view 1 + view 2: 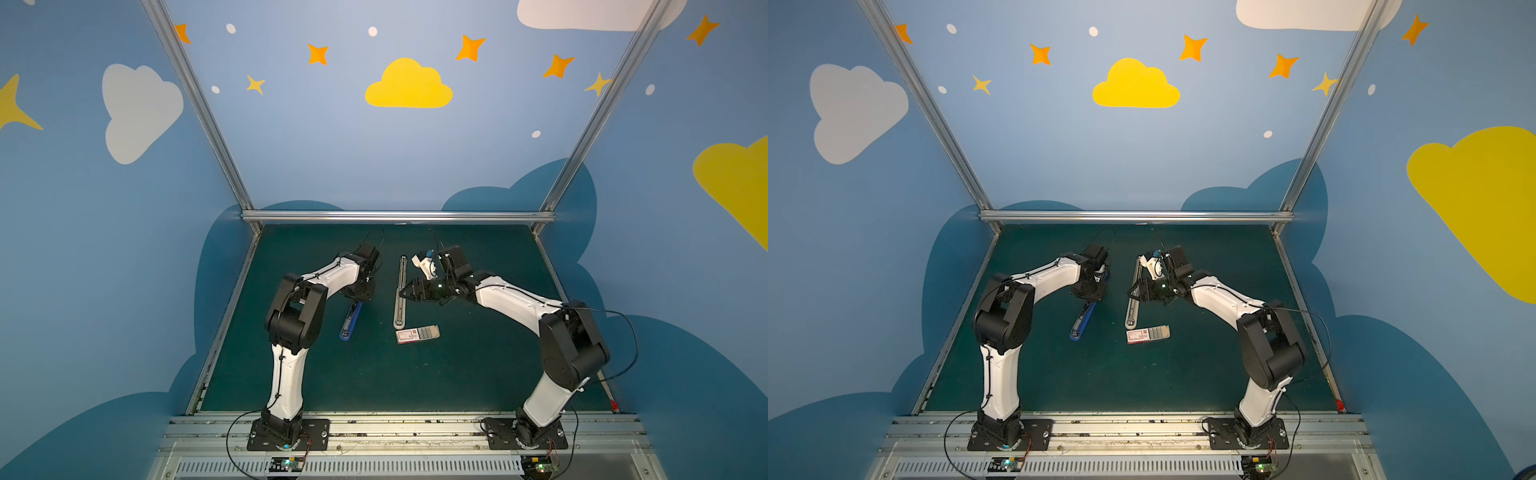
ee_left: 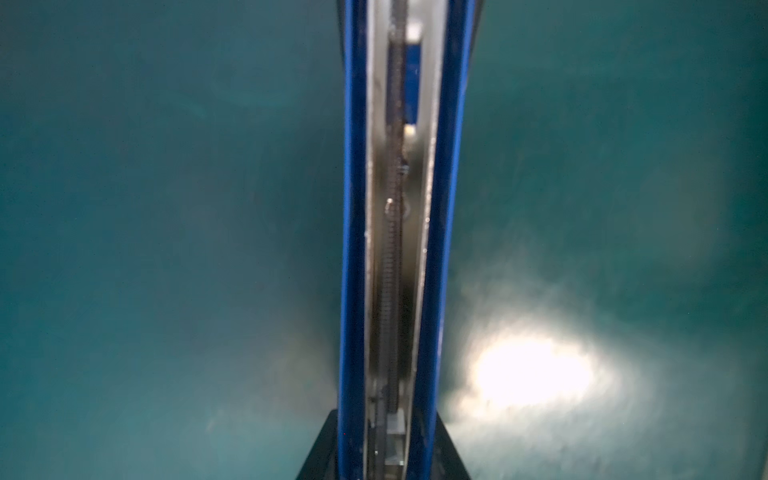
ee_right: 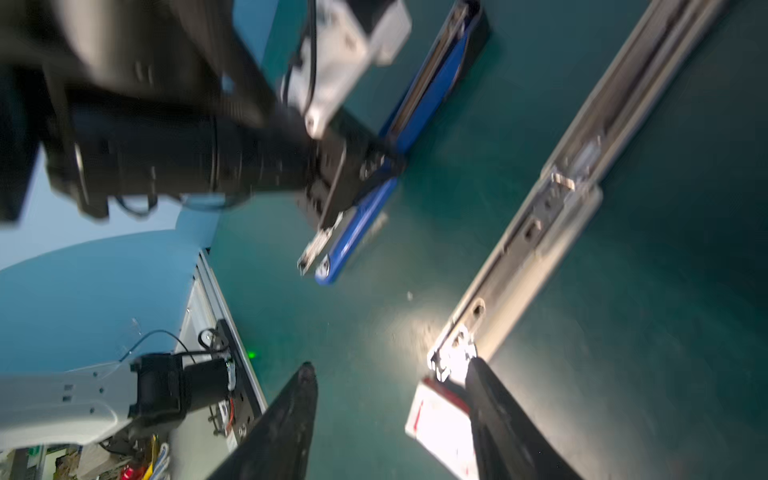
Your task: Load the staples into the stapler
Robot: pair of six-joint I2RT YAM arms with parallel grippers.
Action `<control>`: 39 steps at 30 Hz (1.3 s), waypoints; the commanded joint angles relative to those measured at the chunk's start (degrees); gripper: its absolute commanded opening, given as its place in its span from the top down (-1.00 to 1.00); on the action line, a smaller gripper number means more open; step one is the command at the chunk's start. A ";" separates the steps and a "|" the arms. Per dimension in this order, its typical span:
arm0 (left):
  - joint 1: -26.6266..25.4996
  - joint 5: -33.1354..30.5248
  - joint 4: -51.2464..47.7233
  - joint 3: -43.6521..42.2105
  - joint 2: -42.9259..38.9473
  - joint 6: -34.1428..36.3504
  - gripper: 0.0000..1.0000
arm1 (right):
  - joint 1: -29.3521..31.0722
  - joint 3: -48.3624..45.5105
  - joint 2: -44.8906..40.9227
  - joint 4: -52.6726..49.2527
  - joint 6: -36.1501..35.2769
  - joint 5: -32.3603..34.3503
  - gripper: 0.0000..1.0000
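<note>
On the green desk [image 1: 478,374], the left claw [image 1: 358,298] grips the opened stapler's blue cover [image 1: 349,322] while the right claw [image 1: 405,292] hangs open and empty, staples [image 1: 426,332] not yet loaded.

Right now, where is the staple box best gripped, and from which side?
Probably the white-and-red sleeve, across its short width, coming from above: the box lies flat on the mat, and its tray is slid out with staples exposed.

Dark green table [image 1: 478,374], left gripper [image 1: 358,298] sat on middle of blue stapler [image 1: 348,323], right gripper [image 1: 404,293] hovered over silvery rail [image 1: 398,316], staples [image 1: 426,332] lay in half-open box [image 1: 406,336].
</note>
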 commanded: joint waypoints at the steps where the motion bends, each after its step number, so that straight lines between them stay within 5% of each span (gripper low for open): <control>1: 0.14 -1.57 0.02 -3.77 -2.88 -0.52 0.50 | -0.32 6.70 4.73 0.81 1.09 -2.15 -0.16; 4: 0.13 -2.08 1.10 -6.58 -5.15 -1.31 0.32 | -0.41 11.64 9.31 0.27 2.13 -3.63 -0.16; 7: 0.21 -1.09 3.02 -8.43 -7.66 -3.02 -0.09 | -0.49 15.33 13.17 0.49 3.45 -5.11 -0.15; 15: 0.75 4.74 7.72 -7.95 -7.05 -5.02 -0.07 | -0.83 18.55 17.19 0.26 4.01 -6.14 -0.16; 22: 1.12 5.31 9.28 -5.58 -3.03 -5.85 0.14 | -1.29 20.38 19.67 0.87 5.26 -6.98 -0.15; 32: 1.10 5.08 15.96 -11.98 -8.28 -5.06 0.80 | -2.08 25.76 26.34 2.33 11.45 -10.37 -0.19; 39: 1.10 7.40 23.46 -19.90 -16.19 -3.46 0.83 | -1.69 30.23 30.93 5.34 16.41 -14.46 -0.26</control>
